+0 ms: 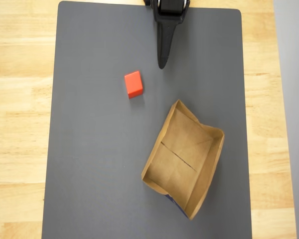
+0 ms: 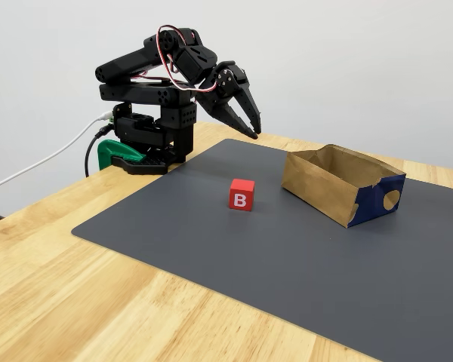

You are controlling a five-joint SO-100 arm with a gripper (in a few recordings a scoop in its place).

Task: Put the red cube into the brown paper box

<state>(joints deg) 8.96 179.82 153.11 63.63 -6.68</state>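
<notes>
red cube (image 2: 241, 194): one, on mat | brown paper box (image 2: 340, 183): one, apart | fingers (image 2: 249, 121): closed, holding nothing

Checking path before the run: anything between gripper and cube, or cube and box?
Nothing visible. The gripper hangs above the mat, the cube sits apart on bare mat, and only bare mat lies between it and the box.

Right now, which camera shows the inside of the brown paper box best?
The overhead view: it looks straight down into the brown paper box, showing its empty floor and seam. The fixed view shows the box from the side, mostly its outer walls and blue corner.
</notes>
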